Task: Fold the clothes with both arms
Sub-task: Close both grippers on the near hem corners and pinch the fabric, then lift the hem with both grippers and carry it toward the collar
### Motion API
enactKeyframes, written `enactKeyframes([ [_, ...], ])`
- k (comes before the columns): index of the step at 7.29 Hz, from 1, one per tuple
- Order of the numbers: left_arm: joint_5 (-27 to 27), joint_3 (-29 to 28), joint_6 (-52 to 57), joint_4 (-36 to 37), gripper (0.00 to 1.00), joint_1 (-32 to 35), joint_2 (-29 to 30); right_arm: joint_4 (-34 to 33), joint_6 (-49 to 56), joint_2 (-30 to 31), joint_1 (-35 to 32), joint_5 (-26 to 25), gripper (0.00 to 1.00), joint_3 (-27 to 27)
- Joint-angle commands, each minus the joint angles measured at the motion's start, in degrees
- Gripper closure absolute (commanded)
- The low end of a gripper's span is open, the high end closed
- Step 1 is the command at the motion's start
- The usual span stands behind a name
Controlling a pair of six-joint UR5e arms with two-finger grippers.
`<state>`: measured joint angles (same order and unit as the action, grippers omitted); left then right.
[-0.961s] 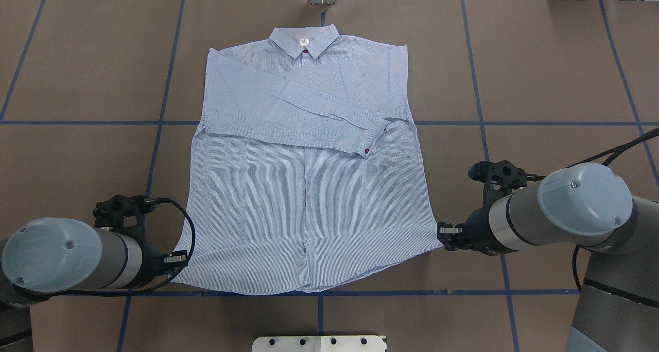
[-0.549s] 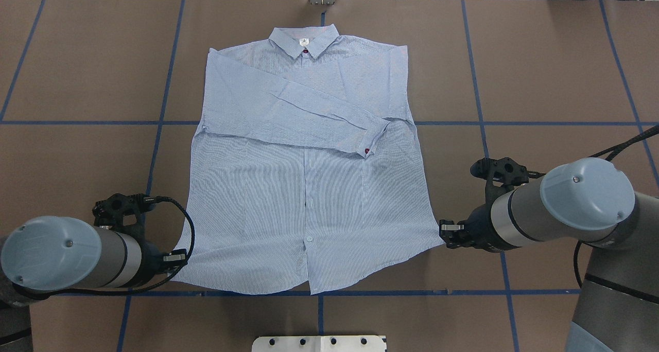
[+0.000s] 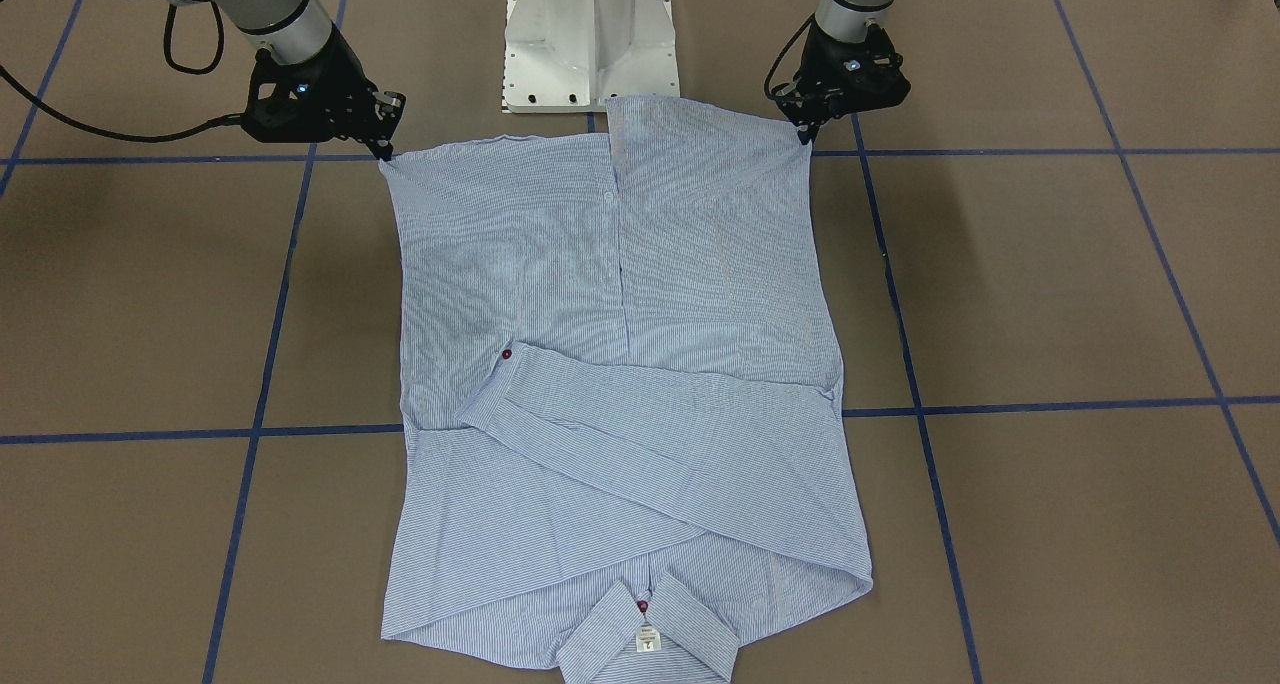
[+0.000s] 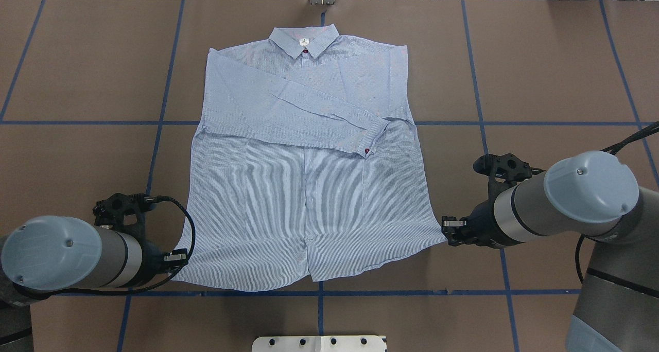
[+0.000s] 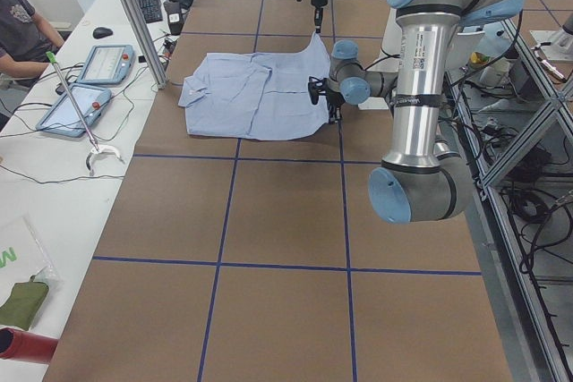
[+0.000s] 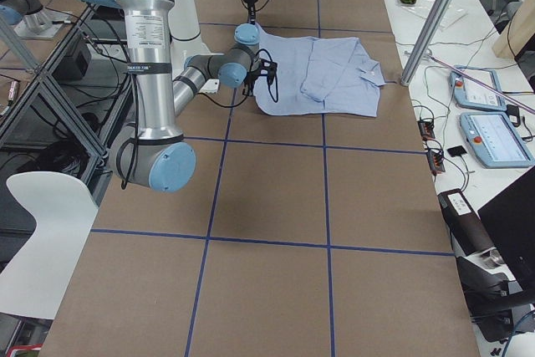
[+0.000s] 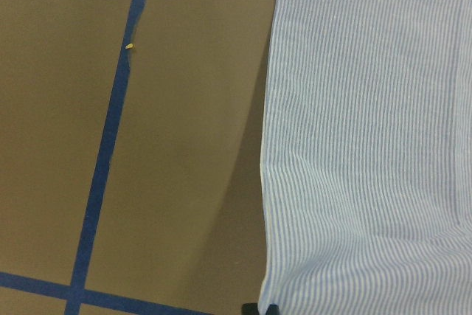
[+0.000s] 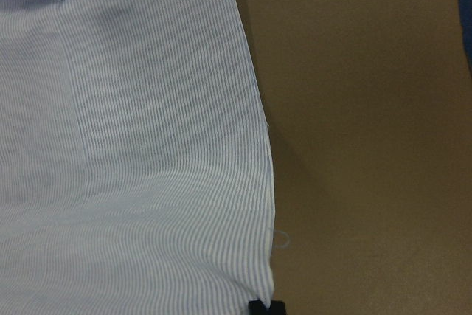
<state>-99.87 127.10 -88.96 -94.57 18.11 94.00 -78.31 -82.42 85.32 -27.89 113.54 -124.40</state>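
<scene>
Brown-papered table (image 4: 540, 74), blue tape grid | your striped light blue shirt (image 4: 309, 197) lies front-up at centre, collar (image 4: 305, 38) far from the robot, one sleeve (image 4: 309, 118) folded across the chest, red cuff button (image 4: 366, 151) | left gripper (image 4: 176, 258) pinched closed on one hem corner | right gripper (image 4: 449, 230) closed on the other | both corners raised.

Open brown paper-covered table with blue tape lines (image 4: 540, 74) stretches along both long sides of the flat light blue-and-white striped button shirt (image 4: 309, 197). A white metal pedestal base (image 3: 590, 34) stands just behind the hem, between the left black two-finger gripper (image 3: 803, 136) and the right black two-finger gripper (image 3: 385, 149).
</scene>
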Motion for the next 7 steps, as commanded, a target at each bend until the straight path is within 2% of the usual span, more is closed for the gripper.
enactKeyframes([
  [1, -1.46, 0.51, -0.25, -0.09, 1.0, 0.0, 0.49, 0.09, 0.15, -0.06, -2.41, 2.9, 1.0, -0.14],
  [2, -2.34, 0.69, -0.34, -0.09, 1.0, 0.0, 0.92, 0.09, 0.15, -0.15, -3.65, 4.57, 1.0, -0.23],
  [6, -2.35, 0.95, -0.34, -0.09, 1.0, 0.44, 1.54, 0.26, 0.24, 0.11, -4.36, 4.85, 1.0, -0.58],
  [7, -2.35, 1.91, -0.25, -0.09, 1.0, 0.44, 0.85, 0.26, 0.24, 0.2, -5.32, 6.51, 1.0, -0.75],
])
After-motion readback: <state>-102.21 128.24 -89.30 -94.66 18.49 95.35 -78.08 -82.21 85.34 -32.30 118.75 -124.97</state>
